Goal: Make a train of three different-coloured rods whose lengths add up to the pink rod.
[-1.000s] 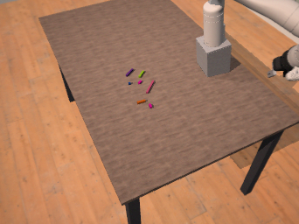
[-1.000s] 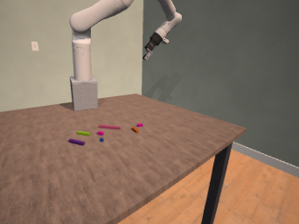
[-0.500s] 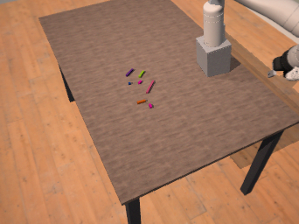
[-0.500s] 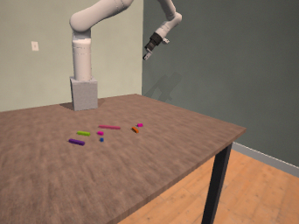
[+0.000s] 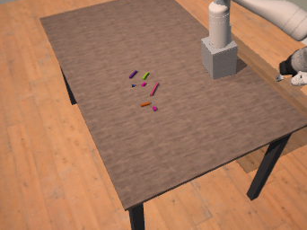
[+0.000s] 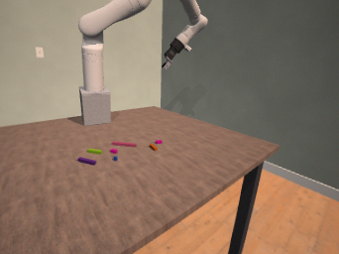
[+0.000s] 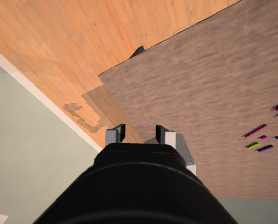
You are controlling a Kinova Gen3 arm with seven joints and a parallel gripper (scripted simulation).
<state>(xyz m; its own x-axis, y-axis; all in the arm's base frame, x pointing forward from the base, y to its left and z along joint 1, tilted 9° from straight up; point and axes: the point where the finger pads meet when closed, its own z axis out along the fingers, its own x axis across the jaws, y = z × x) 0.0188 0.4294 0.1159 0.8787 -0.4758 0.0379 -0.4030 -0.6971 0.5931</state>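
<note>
Several small rods lie in a loose cluster near the middle of the table [image 5: 135, 29] [image 6: 198, 146] [image 7: 210, 75]. The pink rod [image 5: 154, 89] [image 6: 124, 144] [image 7: 255, 131] lies flat. Near it are a purple rod [image 5: 133, 74] [image 6: 86, 161] [image 7: 265, 148], a lime rod [image 5: 145, 75] [image 6: 94, 151] [image 7: 252, 145], a tiny blue rod [image 5: 133, 85] [image 6: 115, 158], a magenta rod [image 5: 144, 84] [image 6: 113, 151] [image 7: 262, 137], an orange rod [image 5: 145, 104] [image 6: 154, 147] and a second magenta rod [image 5: 154, 109] [image 6: 159, 142]. All lie apart. My gripper [image 5: 279, 77] [image 6: 165, 65] [image 7: 140, 130] is open and empty, high up beyond the table's edge, far from the rods.
The arm's grey base block [image 5: 219, 57] [image 6: 95, 106] stands on the table near one edge. Wooden floor surrounds the table. A wall stands close behind the gripper.
</note>
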